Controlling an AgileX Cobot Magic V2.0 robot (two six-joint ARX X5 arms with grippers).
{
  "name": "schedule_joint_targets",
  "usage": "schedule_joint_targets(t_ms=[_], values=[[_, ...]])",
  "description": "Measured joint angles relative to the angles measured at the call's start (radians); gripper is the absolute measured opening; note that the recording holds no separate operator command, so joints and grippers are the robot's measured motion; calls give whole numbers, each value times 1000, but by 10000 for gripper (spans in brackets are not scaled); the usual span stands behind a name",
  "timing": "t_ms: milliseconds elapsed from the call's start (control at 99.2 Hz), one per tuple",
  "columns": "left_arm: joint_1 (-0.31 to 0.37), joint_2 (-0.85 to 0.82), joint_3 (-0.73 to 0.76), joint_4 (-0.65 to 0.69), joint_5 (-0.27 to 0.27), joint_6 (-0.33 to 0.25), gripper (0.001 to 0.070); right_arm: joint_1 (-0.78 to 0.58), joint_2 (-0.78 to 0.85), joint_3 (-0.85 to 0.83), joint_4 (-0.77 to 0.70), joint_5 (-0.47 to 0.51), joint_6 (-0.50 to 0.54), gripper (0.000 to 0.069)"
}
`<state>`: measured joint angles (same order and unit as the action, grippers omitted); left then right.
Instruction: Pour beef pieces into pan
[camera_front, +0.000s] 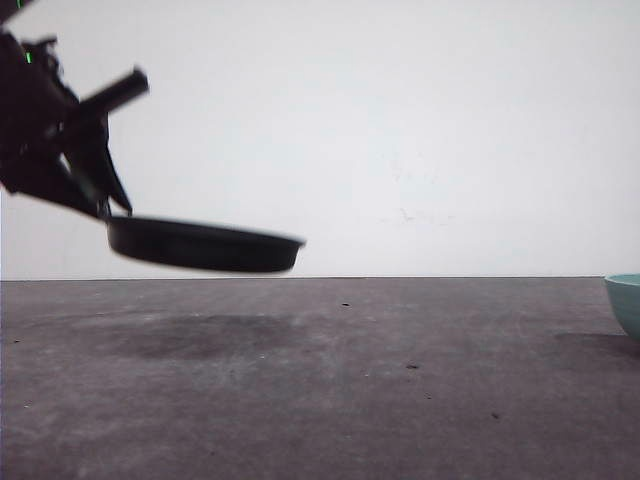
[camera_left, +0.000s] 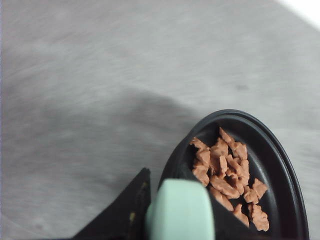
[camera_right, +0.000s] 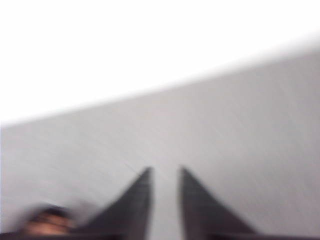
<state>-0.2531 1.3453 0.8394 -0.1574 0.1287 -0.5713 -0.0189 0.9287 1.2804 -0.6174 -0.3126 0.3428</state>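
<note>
The left gripper (camera_left: 175, 220) clamps the mint-green handle (camera_left: 181, 210) of the black frying pan (camera_front: 205, 245), holding it tilted in the air above the grey table (camera_front: 350, 390). The beef pieces (camera_left: 227, 175) lie heaped inside the pan, just beyond the fingers. The right gripper (camera_right: 165, 200) is empty, with a narrow gap between its fingers.

Bare robot test setup, lab-like, plain grey matte surface (camera_front: 400, 400), blank white wall (camera_front: 420, 120) behind, no household fittings, black robot arm (camera_front: 45, 130), lone teal bowl (camera_front: 625, 300) at edge

The pan (camera_front: 205, 245) was held clear above the grey table (camera_front: 320, 400) by the left gripper (camera_front: 105, 205); a teal bowl (camera_front: 625, 303) was seen at right edge
</note>
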Motion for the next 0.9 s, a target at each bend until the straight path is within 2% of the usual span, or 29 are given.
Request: schedule_joint_targets(t_ms=[81, 202, 423, 555, 605, 726, 776, 847, 897], values=[[2, 48, 0, 12, 1, 4, 55, 58, -80, 2, 3, 0, 0, 19], [2, 117, 0, 11, 3, 21, 55, 100, -159, 2, -64, 34, -3, 8], [3, 167, 3, 21, 17, 29, 55, 104, -191, 1, -257, 149, -64, 7], [3, 168, 4, 22, 20, 29, 69, 104, -196, 0, -298, 166, -81, 7], [3, 168, 5, 21, 24, 29, 145, 104, -196, 0, -297, 167, -84, 7], [3, 168, 5, 8, 27, 29, 492, 104, -197, 0, -287, 167, -84, 7], [2, 168, 5, 0, 28, 29, 605, 104, -195, 0, -280, 167, -84, 7], [4, 168, 5, -15, 28, 29, 686, 104, -191, 0, -267, 167, -85, 7], [7, 167, 5, -27, 28, 29, 692, 104, -189, 0, -262, 167, -85, 7]])
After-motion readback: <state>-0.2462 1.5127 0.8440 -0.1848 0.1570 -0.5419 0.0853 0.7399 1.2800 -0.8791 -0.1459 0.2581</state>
